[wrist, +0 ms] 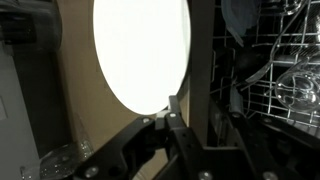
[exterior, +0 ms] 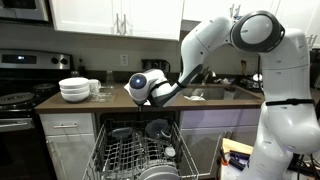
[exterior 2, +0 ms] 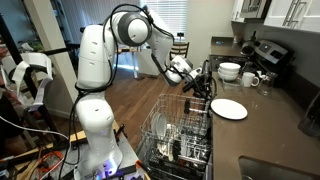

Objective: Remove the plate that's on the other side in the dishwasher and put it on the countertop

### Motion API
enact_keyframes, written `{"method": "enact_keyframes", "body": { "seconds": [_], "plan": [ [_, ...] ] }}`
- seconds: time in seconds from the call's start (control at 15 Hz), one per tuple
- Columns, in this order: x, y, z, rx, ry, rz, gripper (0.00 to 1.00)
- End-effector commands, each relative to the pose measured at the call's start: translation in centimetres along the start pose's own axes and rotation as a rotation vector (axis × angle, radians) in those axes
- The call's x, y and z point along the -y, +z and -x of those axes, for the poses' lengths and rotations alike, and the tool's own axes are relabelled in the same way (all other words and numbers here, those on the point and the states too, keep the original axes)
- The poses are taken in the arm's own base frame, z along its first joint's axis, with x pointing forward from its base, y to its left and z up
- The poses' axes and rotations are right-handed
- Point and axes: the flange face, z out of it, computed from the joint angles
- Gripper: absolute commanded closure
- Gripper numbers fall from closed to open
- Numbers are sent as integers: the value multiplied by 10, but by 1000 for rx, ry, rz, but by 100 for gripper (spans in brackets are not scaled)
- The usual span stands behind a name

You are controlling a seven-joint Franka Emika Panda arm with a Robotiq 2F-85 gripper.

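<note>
The white plate (exterior 2: pixel 228 108) lies flat on the dark brown countertop (exterior 2: pixel 275 125) in an exterior view. It fills the upper middle of the wrist view as a bright oval (wrist: pixel 140 50). My gripper (exterior 2: pixel 206 93) reaches over the counter edge to the plate's near rim. In the wrist view its fingertips (wrist: pixel 166 117) stand apart, one at the rim of the plate (wrist: pixel 150 108), the other over by the rack. The dishwasher (exterior: pixel 140 152) is open below the counter, with its grey rack (exterior 2: pixel 178 135) pulled out. My wrist (exterior: pixel 148 88) hangs above it and hides the plate in that view.
A stack of white bowls (exterior: pixel 75 90) and glasses (exterior: pixel 100 88) stand on the counter beside the black stove (exterior: pixel 15 100). A mug (exterior 2: pixel 250 79) sits behind the plate. Dark dishes (exterior: pixel 157 128) remain in the rack. The sink (exterior: pixel 215 93) lies under the arm.
</note>
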Motion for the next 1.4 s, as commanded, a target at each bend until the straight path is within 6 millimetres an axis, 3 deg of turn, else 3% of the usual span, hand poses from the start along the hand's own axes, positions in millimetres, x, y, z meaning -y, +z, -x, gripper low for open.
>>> {"method": "enact_keyframes", "body": {
  "seconds": [0.0, 0.13, 0.6, 0.73, 0.87, 1.0, 1.2, 1.33],
  "plan": [
    [1, -21, 5, -47, -35, -68, 66],
    [3, -30, 4, -44, -43, -89, 70],
    [6, -64, 6, -10, -76, -183, 64],
    [7, -76, 4, -6, -91, -186, 56],
    [9, -89, 2, 8, -106, -172, 39],
    [11, -101, 0, 19, -122, -155, 37],
    [14, -116, -3, 33, -139, -130, 5],
    [18, -124, -5, 46, -151, -112, 0]
  ]
}}
